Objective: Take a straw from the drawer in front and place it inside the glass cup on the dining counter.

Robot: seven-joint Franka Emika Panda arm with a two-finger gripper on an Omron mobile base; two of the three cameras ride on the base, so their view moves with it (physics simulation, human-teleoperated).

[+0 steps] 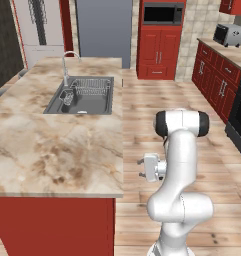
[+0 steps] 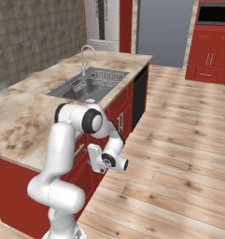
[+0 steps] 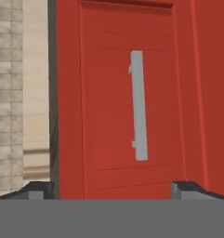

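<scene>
My gripper [image 3: 112, 190] is open with nothing between its fingers. It points squarely at a shut red drawer front [image 3: 108, 139] with a grey bar handle [image 3: 138, 104], a short way off. The hand is rolled, so the handle looks upright. In the base views the gripper [image 1: 141, 169] [image 2: 89, 161] hangs low beside the red base under the dining counter [image 1: 52, 150] [image 2: 20, 116]. The straw is hidden. What looks like the small clear glass cup [image 2: 3, 88] stands faintly at the counter's far left edge.
A steel sink [image 1: 82, 95] [image 2: 88, 86] with a faucet [image 1: 67, 62] is set in the counter. A black dishwasher front [image 2: 139, 98] sits further along the base. Red cabinets, a stove [image 1: 239, 117] and a toaster [image 1: 228, 34] line the right wall, across the wooden floor [image 2: 179, 154].
</scene>
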